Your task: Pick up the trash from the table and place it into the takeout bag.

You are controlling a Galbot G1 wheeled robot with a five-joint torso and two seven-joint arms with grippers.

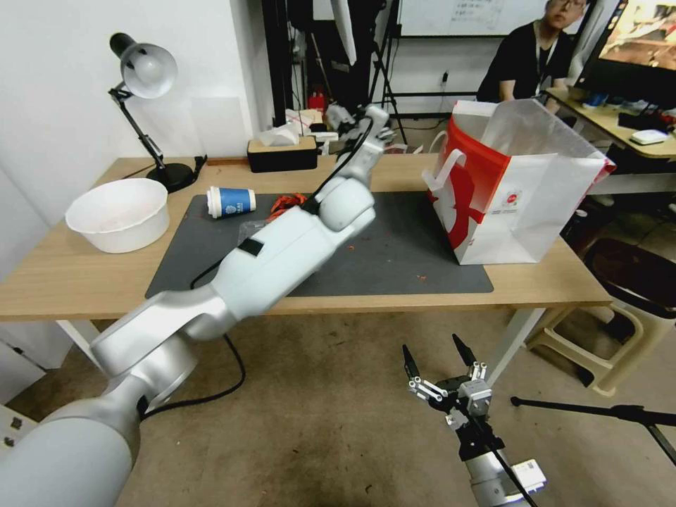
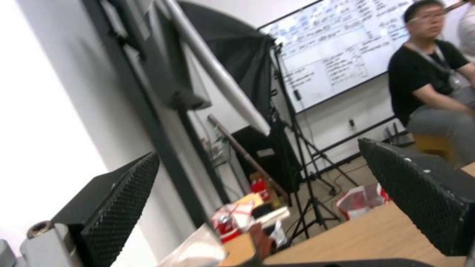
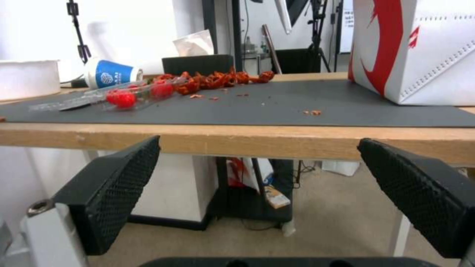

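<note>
The left fingers (image 2: 118,207) are spread apart with nothing between them. The left gripper (image 1: 366,127) is up in the air over the far edge of the desk (image 1: 84,282), pointing away toward the back of the room. Just past it and a bit to its left sits the black tissue box (image 1: 283,156). The big white and red bag (image 1: 521,190) stands well off to its right, open at the top, on the right end of the dark mat (image 1: 394,260).

Back behind the left fingers, nearer the robot, the trash lies on the mat. The blue and white cup (image 1: 231,201) lies on its side. Next to it is a pile of red scraps (image 1: 287,204), and a clear plastic box with cherry tomatoes in it lies close by. The white bowl (image 1: 118,214) sits on the bare wood at the left end of the desk, near the foot of a desk lamp (image 1: 144,70).

The right fingers (image 3: 114,189) are spread wide too, and they hold nothing. The right gripper (image 1: 440,366) hangs in front of the desk, about level with its top and over the floor. From there the mat, the scraps and the bag are ahead of the fingers.
</note>
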